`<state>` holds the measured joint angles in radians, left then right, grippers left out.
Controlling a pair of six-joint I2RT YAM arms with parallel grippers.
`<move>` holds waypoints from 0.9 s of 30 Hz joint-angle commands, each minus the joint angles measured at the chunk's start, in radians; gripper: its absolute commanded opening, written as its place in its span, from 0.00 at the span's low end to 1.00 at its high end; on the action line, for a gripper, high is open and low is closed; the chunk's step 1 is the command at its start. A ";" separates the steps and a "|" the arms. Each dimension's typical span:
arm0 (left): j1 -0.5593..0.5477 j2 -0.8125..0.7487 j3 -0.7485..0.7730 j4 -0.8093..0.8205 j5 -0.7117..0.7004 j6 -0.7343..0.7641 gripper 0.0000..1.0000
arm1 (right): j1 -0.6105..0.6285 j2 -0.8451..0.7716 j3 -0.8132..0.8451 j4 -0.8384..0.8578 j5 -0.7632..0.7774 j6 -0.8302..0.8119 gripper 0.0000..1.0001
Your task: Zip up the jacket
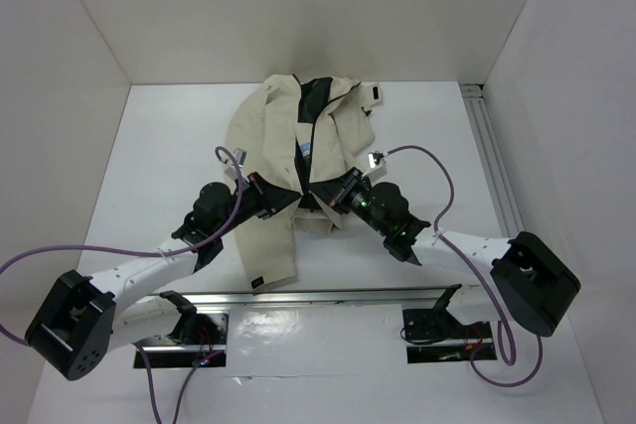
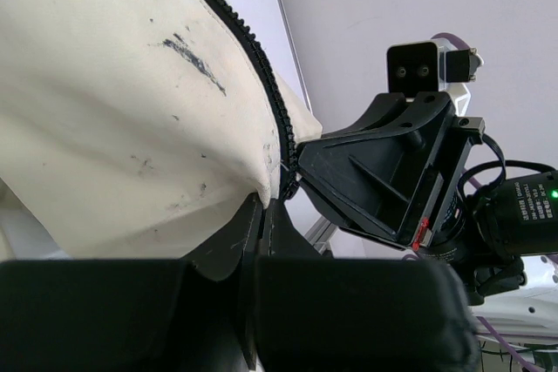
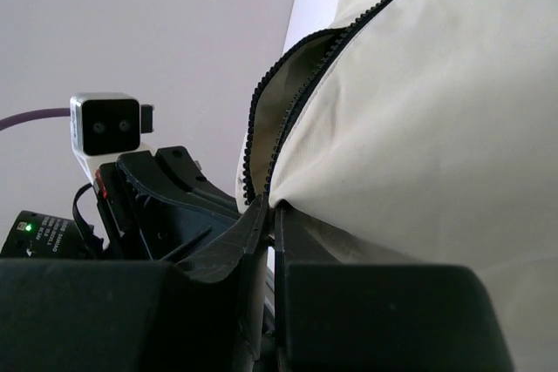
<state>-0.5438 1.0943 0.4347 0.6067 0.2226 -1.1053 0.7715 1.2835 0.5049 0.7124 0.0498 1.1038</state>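
The cream jacket (image 1: 288,136) lies front up on the white table, open at the chest, showing black lining and a white-blue label (image 1: 305,150). My left gripper (image 1: 283,200) is shut on the jacket's left front edge near the hem; in the left wrist view (image 2: 264,206) its jaws pinch the cream cloth beside the black zipper teeth (image 2: 270,93). My right gripper (image 1: 333,198) is shut on the opposite front edge; in the right wrist view (image 3: 272,208) its jaws pinch the cloth beside the zipper teeth (image 3: 288,124). The two grippers face each other, close together. The slider is hidden.
White walls enclose the table on three sides. A metal rail (image 1: 492,161) runs along the right edge and another rail (image 1: 328,297) along the near edge by the arm bases. Purple cables (image 1: 437,171) loop over both arms.
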 commanded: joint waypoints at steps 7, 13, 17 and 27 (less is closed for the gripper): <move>-0.001 0.006 -0.008 0.030 0.037 0.010 0.00 | -0.005 0.000 0.041 0.094 0.041 0.004 0.00; -0.001 0.006 0.012 -0.017 0.018 0.010 0.00 | 0.023 0.001 0.052 0.085 0.041 -0.016 0.00; -0.001 0.015 0.021 -0.036 0.018 0.031 0.00 | 0.023 -0.019 0.052 0.085 0.041 -0.025 0.00; -0.001 0.015 0.050 -0.067 0.008 0.032 0.00 | 0.051 -0.029 0.024 0.067 0.050 -0.025 0.00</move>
<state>-0.5438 1.0985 0.4446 0.5575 0.2199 -1.0988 0.7963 1.2884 0.5049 0.7086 0.0795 1.0798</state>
